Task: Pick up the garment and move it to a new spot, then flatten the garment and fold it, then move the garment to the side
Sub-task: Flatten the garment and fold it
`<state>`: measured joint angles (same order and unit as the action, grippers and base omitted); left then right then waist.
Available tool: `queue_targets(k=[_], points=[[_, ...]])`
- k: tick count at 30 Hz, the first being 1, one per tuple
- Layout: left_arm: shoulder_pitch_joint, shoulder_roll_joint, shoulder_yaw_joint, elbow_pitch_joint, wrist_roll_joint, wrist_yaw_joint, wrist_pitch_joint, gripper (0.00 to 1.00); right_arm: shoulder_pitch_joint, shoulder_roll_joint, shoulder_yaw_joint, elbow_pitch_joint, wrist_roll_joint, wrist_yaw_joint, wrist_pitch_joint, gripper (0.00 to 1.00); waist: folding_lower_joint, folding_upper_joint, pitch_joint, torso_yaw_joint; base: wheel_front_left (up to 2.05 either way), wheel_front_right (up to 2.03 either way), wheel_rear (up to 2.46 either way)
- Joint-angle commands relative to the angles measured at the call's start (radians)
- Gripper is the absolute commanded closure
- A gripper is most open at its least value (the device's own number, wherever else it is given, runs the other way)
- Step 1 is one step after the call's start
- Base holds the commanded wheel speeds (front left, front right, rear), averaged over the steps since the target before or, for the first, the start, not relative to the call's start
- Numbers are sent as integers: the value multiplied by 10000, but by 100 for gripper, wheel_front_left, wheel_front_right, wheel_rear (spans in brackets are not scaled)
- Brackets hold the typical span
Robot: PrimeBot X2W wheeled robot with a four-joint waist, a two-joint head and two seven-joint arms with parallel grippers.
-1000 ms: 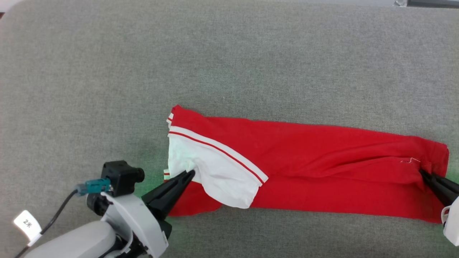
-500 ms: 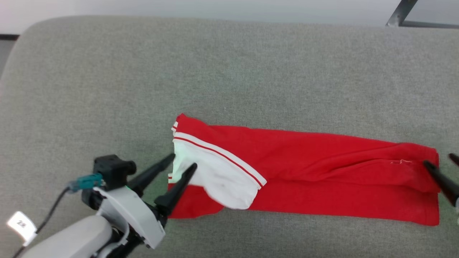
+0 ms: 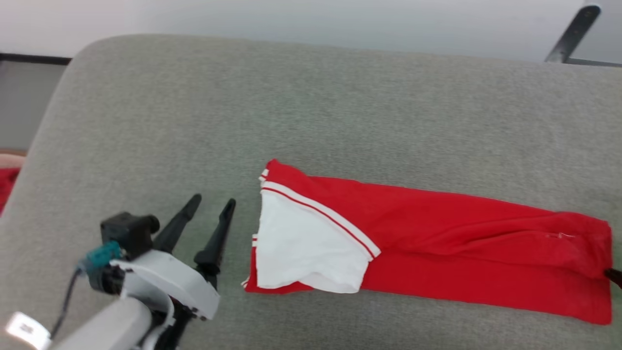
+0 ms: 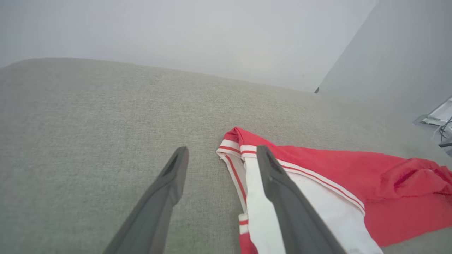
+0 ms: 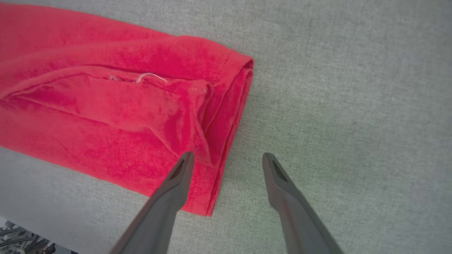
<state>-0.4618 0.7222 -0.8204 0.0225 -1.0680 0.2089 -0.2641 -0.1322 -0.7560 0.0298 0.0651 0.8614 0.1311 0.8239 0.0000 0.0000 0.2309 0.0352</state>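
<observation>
The grey surface (image 3: 340, 107) carries the garment (image 3: 437, 243) on its near half. There it lies as a long, narrow folded band, flat and slightly rumpled. Its long axis runs roughly along the surface's near edge, from about the middle out toward the right edge.

The end nearer the middle shows the white panel (image 3: 306, 248) with its red-and-white trim. The end toward the right edge is plain red, layered cloth.

The left gripper (image 3: 212, 200) stands just beside the white-panel end, on the side toward the surface's left edge. Its fingers are spread apart and hold nothing, and a strip of bare grey lies between them and the cloth. The garment therefore lies straight to this gripper's right.

The right gripper (image 5: 227, 155) is at the opposite end, also spread and empty. One finger is over the near right corner of the band and the other over bare surface beyond it.

Each arm thus has one end of the long axis. A next fold would probably bring one end over the other along that axis, and the right gripper looks the closer to a hold.
</observation>
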Motion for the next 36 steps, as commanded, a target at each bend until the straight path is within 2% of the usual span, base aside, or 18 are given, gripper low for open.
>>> queue_targets(k=[1,6,15,20,21,22,23,24,29,36], points=[[391,-373,332,123,305,89,6,0,-111,58,-135,148,21,-7,267,0,0,0,-67,290,0,0,0],[1175,-1303,1460,576,1583,138,4,0,-73,333,-376,580,-36,-7,831,0,0,0,-83,791,0,0,0],[2005,-2738,3502,928,3995,-614,4,0,-194,669,-341,1588,-440,-7,1052,0,0,0,-326,1336,0,0,0],[2309,-3213,4140,994,4849,-1047,4,0,-223,880,-290,1882,-529,-7,1136,0,0,0,-448,1417,0,0,0],[2423,-3412,4355,1060,5181,-1275,5,0,-258,981,-317,1985,-591,-6,1117,53,0,0,-468,1430,0,0,0],[2470,-3533,4467,1105,5310,-1388,3,0,-276,1027,-337,2034,-628,-6,1069,62,0,0,-470,1425,0,0,0],[2500,-3617,4566,1153,5453,-1482,3,0,-284,1061,-341,2070,-668,-6,1038,89,0,0,-467,1417,0,0,0],[2533,-3692,4659,1203,5581,-1577,3,0,-281,1099,-340,2101,-695,-6,1020,100,0,0,-458,1405,0,0,0],[2604,-4082,5080,1493,5981,-2025,3,0,-217,1225,-421,2190,-747,-7,938,100,0,0,-389,1339,0,0,0],[2587,-4425,5604,1662,6391,-2378,3,0,-348,1311,-559,2123,-836,-9,703,100,0,0,-277,1220,0,0,0]])
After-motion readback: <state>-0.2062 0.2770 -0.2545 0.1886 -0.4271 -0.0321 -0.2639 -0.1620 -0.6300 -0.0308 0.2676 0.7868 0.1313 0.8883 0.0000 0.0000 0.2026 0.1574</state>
